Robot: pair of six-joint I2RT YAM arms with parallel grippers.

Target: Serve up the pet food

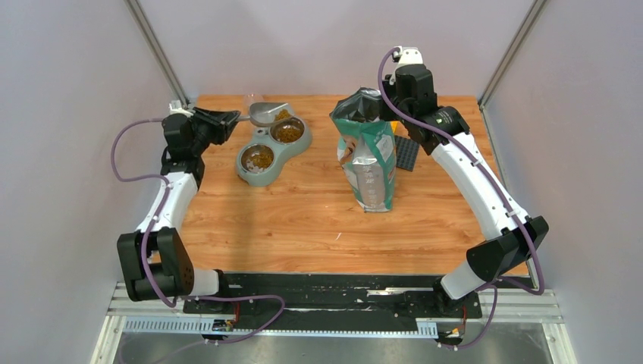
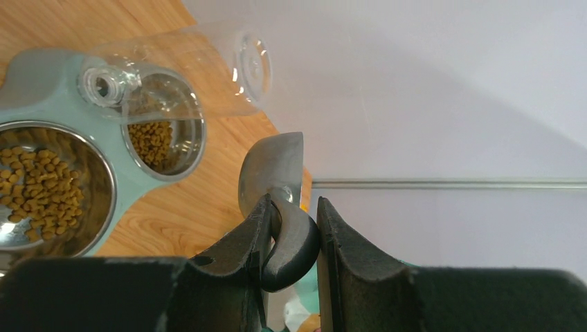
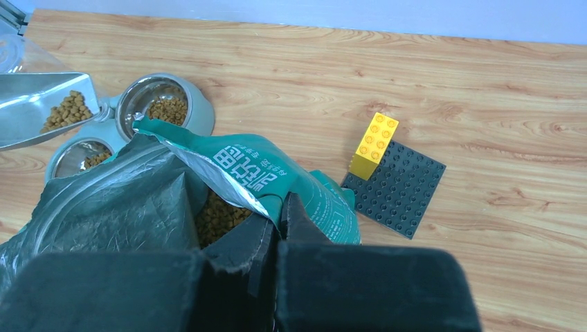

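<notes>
scoop (image 1: 263, 114) w/ kibble (image 3: 66, 111) gripped in left fingers (image 2: 239, 252) beside far bowl (image 1: 304, 129); right fingers (image 3: 294, 223) pinch bag (image 1: 369, 163) rim. you'd tip it in next.

Fingers (image 3: 299, 223) pinching open bag (image 3: 263, 176) rim, pet food (image 3: 218, 218) inside, loaded scoop (image 3: 28, 104) left, yellow brick (image 3: 374, 145) at studded plate (image 3: 401, 194) corner

This is a robotics lab test cell. Plain pale walls (image 1: 68, 76) box in a wood-grain table (image 1: 288, 220) on three sides. Metal frame posts (image 1: 155, 49) rise at upper left and upper right, and a slotted aluminium rail (image 1: 303, 326) runs along the bottom.
</notes>
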